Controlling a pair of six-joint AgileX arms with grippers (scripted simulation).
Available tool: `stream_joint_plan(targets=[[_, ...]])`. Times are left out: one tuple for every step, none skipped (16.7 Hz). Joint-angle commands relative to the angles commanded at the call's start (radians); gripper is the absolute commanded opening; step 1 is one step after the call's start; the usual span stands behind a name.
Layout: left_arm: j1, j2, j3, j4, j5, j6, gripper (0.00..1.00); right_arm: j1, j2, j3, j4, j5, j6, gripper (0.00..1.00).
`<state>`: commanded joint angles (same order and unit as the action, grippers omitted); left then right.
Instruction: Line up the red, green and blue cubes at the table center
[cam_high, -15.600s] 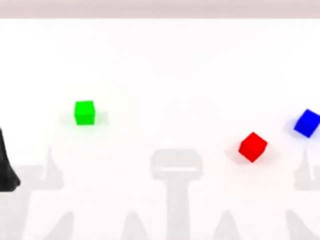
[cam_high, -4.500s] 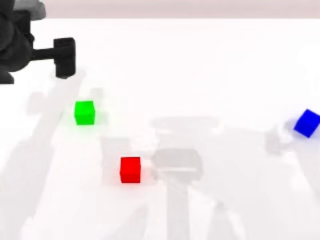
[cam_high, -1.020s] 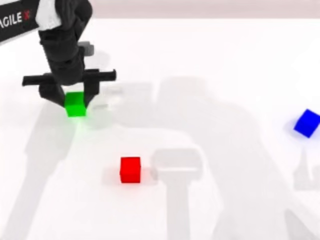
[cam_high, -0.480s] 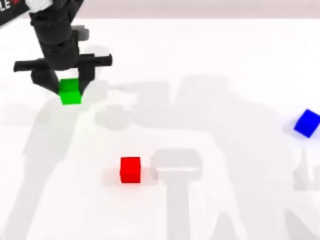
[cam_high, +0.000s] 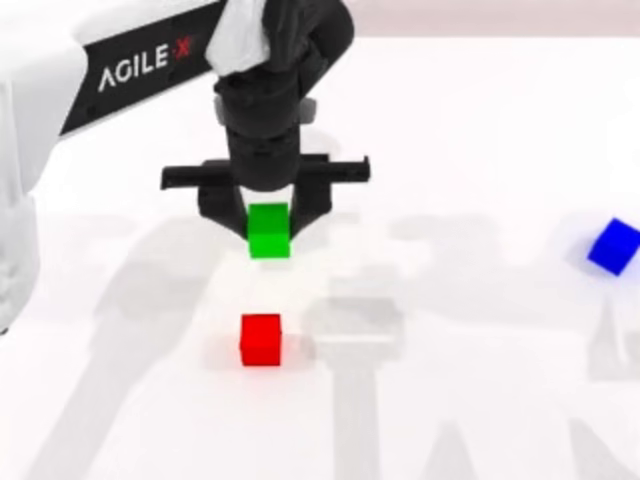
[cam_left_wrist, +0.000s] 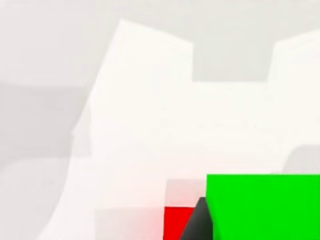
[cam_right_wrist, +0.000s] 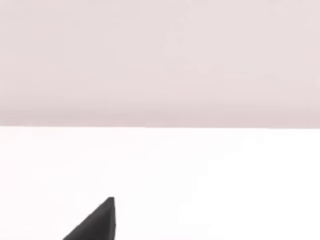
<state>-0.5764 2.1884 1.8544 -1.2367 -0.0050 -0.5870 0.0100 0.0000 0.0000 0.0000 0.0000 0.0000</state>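
Observation:
My left gripper (cam_high: 268, 232) is shut on the green cube (cam_high: 268, 230) and holds it just behind the red cube (cam_high: 260, 339), left of the table center. The left wrist view shows the green cube (cam_left_wrist: 265, 207) large against one dark finger (cam_left_wrist: 200, 226), with the red cube (cam_left_wrist: 176, 223) on the table beyond it. At the far right edge lies the blue cube (cam_high: 613, 246), turned at an angle. My right gripper (cam_right_wrist: 102, 222) is out of the top view; only a dark tip of it shows over bare table in the right wrist view.
The white tabletop (cam_high: 450, 330) stretches between the red and blue cubes, crossed by grey arm shadows. My left arm's white link (cam_high: 120, 70) reaches in from the far left. The table's back edge (cam_high: 480, 36) runs along the top.
My left gripper has carried the green cube from the far left rightward and forward, to a spot just behind the red cube. The red cube has moved from right of center to left of center; the blue cube has not moved.

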Motion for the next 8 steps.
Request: stream_joint_plan(targets=[[-0.055, -0.013, -0.012, -0.001, 0.0, -0.047, 0.0, 0.0, 0.0, 0.0, 0.0, 0.0, 0.0, 1.0], [-0.103, -0.026, -0.024, -0.001, -0.001, -0.09, 0.0, 0.0, 0.0, 0.0, 0.0, 0.0, 0.0, 1.0], [-0.142, -0.038, -0.034, 0.0, -0.001, -0.127, 0.0, 0.0, 0.0, 0.0, 0.0, 0.0, 0.0, 1.0], [-0.17, -0.049, -0.043, 0.002, -0.001, -0.155, 0.0, 0.0, 0.0, 0.0, 0.0, 0.0, 0.0, 1.0], [-0.188, -0.057, -0.048, 0.003, -0.002, -0.172, 0.0, 0.0, 0.0, 0.0, 0.0, 0.0, 0.0, 1.0], [-0.195, -0.06, -0.051, 0.004, -0.002, -0.179, 0.0, 0.0, 0.0, 0.0, 0.0, 0.0, 0.0, 1.0], [-0.195, -0.06, -0.051, 0.004, -0.002, -0.179, 0.0, 0.0, 0.0, 0.0, 0.0, 0.0, 0.0, 1.0], [-0.195, -0.06, -0.051, 0.004, -0.002, -0.179, 0.0, 0.0, 0.0, 0.0, 0.0, 0.0, 0.0, 1.0]])
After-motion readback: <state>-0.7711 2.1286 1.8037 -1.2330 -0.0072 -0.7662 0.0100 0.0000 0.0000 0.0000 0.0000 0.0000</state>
